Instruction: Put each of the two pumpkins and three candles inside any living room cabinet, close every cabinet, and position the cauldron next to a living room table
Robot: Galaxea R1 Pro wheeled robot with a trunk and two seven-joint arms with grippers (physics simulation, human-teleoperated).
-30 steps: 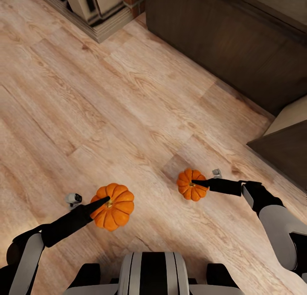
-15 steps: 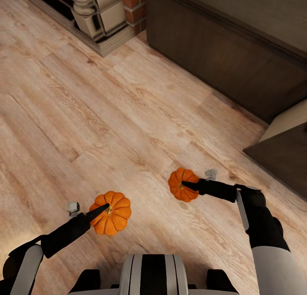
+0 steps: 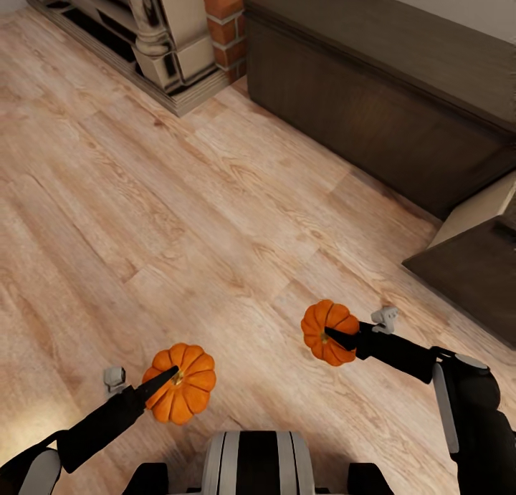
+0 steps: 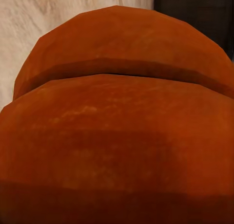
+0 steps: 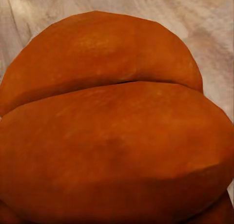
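Note:
Two bright orange ribbed pumpkins hang above the wood floor in the head view. My left gripper (image 3: pixel 172 375) is shut on the left pumpkin (image 3: pixel 188 395) at its stem. My right gripper (image 3: pixel 331 335) is shut on the right pumpkin (image 3: pixel 322 323), also at the top. Up close, orange rind of the left pumpkin (image 4: pixel 117 136) crowds the left wrist view and rind of the right pumpkin (image 5: pixel 112 136) crowds the right wrist view. The long, low dark brown cabinet (image 3: pixel 387 101) stands along the far wall, a drawer at its right end pulled open. Candles and cauldron are out of view.
A fireplace surround with a pale column (image 3: pixel 154 36) and red brick (image 3: pixel 229 22) stands at the far left beside the cabinet. The cabinet's open drawer juts in at the right. Light wood floor (image 3: pixel 179 194) spreads between me and the cabinet.
The head view has tilted up, showing more of the cabinet top and fireplace. Both grippers still hold their pumpkins; the right pumpkin has shifted a little right and lower in the picture.

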